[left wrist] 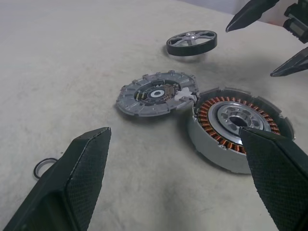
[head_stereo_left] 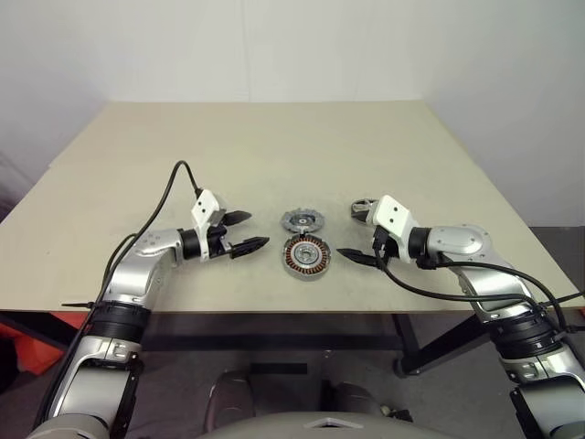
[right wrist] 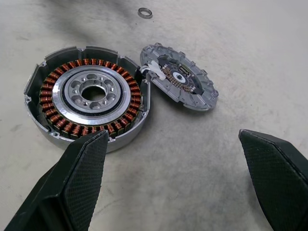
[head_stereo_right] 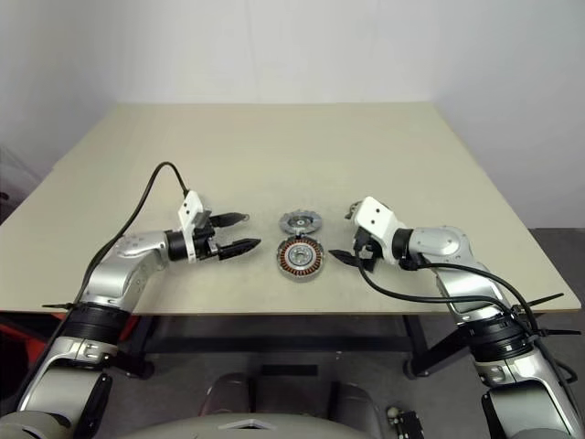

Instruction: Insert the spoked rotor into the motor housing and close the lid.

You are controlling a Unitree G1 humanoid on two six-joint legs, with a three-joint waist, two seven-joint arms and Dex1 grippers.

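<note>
Both grippers, left gripper [head_stereo_left: 245,232] and right gripper [head_stereo_left: 358,233], are hanging wide open, holding nothing; grabbing the spoked rotor [left wrist: 191,42] risks knocking the hinged lid [left wrist: 156,93] or motor housing [left wrist: 236,126].

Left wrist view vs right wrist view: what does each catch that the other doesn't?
Left wrist view alone: the rotor lying apart from the other parts, and the right claw open beyond it. Right wrist view alone: nothing extra; it has its own open claw's fingers in front. Both: the housing with copper windings, the lid lying touching it, a small ring on the table. The left claw is open too.
</note>
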